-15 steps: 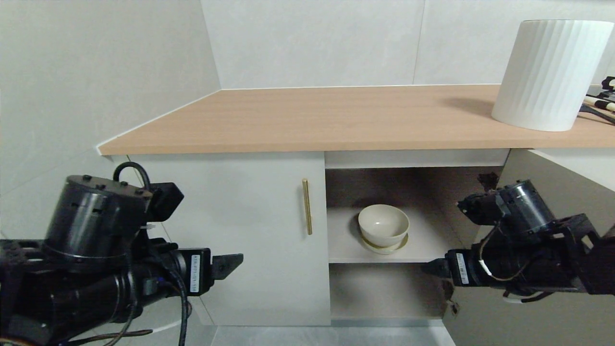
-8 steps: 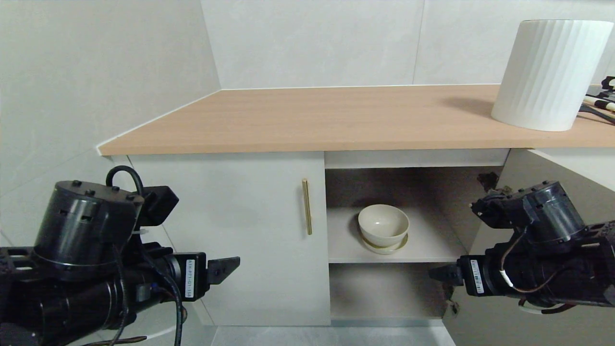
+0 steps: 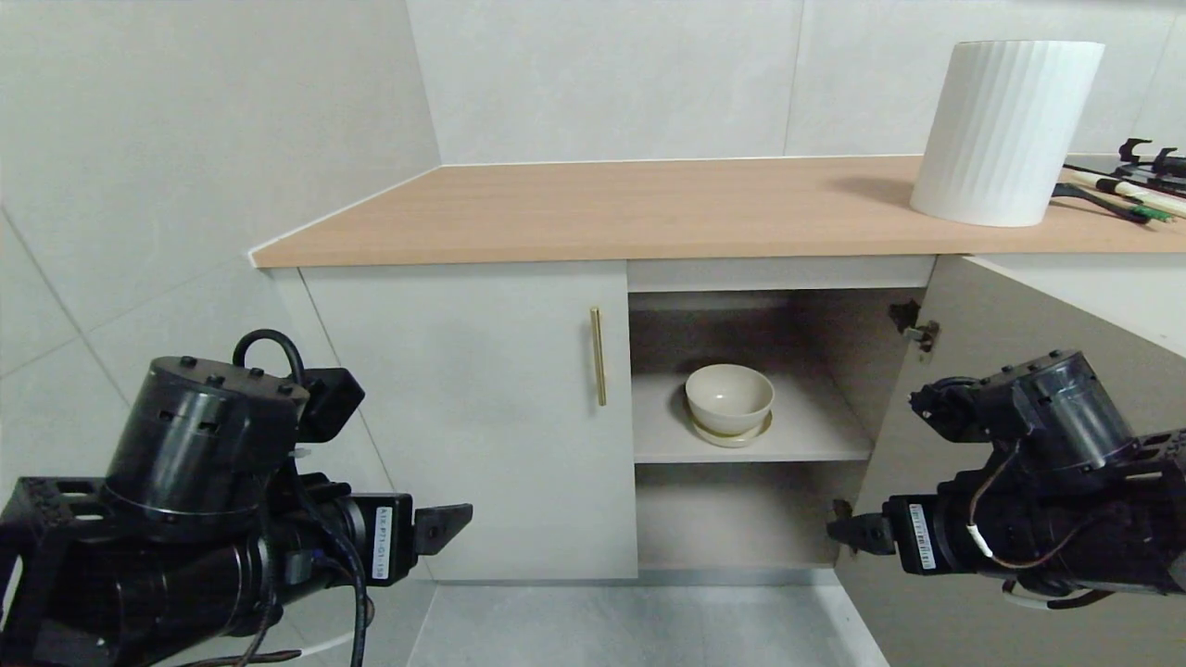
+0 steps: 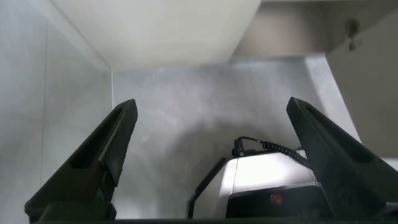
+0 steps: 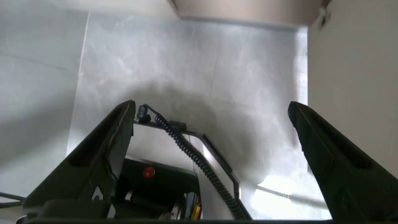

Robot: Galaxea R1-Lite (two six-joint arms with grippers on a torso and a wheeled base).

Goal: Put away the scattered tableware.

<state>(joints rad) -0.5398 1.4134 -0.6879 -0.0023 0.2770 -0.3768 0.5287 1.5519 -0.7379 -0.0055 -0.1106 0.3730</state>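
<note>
A cream bowl [image 3: 729, 398] sits upright on a small plate [image 3: 731, 436] on the cabinet shelf [image 3: 820, 435], above and between both arms' fingers [image 3: 445, 523].

A long wooden countertop [image 3: 602, 208] runs along a pale tiled wall [image 3: 602, 74] into the left corner. Towards its right end stands a tall white ribbed container [image 3: 1005, 130], upright. Just to the right of it lie a few dark-handled tools [image 3: 1116, 190]; I cannot tell what kind they are. Below the countertop, the left cupboard door [image 3: 463, 417] is closed, with a slim brass handle [image 3: 599, 356] upright along its right edge. The right door [image 3: 973, 315] is swung open towards the near side, its hinge [image 3: 913, 324] showing. The floor [image 3: 630, 625] is grey tile.
</note>
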